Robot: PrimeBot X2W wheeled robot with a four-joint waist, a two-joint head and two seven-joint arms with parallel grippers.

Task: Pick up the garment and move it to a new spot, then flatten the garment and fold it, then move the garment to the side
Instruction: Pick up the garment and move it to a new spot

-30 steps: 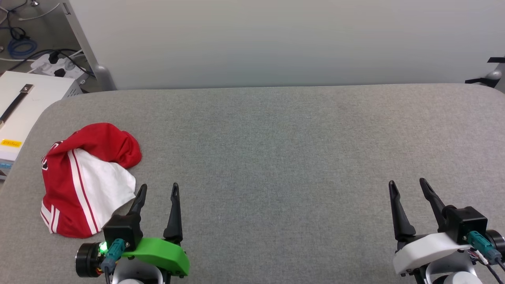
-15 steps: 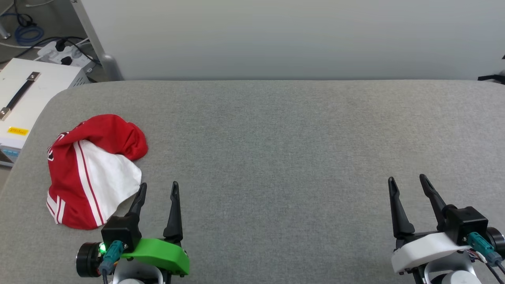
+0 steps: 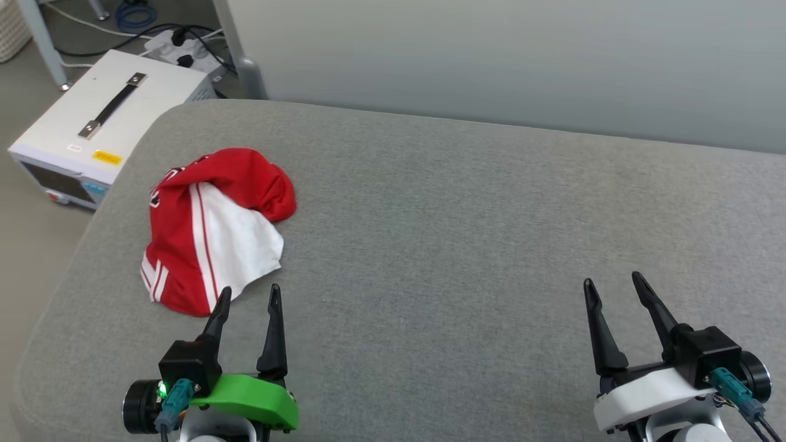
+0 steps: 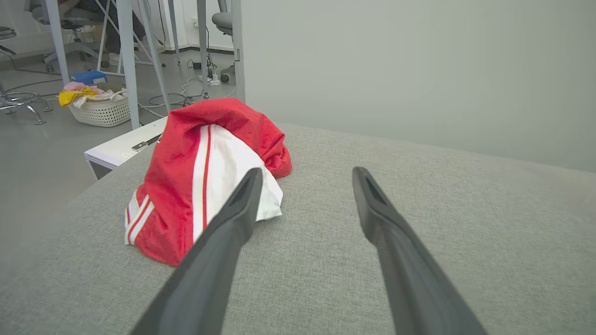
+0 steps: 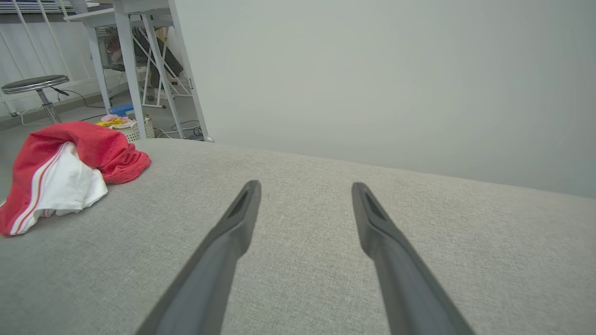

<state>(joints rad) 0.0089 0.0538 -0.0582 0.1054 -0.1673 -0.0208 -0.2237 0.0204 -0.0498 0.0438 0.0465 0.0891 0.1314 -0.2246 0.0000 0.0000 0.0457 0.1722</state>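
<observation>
The left gripper [image 3: 249, 290] hangs over the grey pad [image 3: 442, 221], fingers spread with nothing between them, and the right gripper [image 3: 613, 281], well off to its right, is likewise spread and empty. The shirt [image 3: 209, 233] lies bunched in a red-and-white heap just ahead and left of the left gripper; whether its left fingertip touches the cloth cannot be told. Beyond the shirt, past the pad's edge, stands a white box [image 3: 104, 116].

Head camera looks down on the grey surface [image 3: 460, 215]; both low wrist cameras share the garment [image 4: 179, 153].
</observation>
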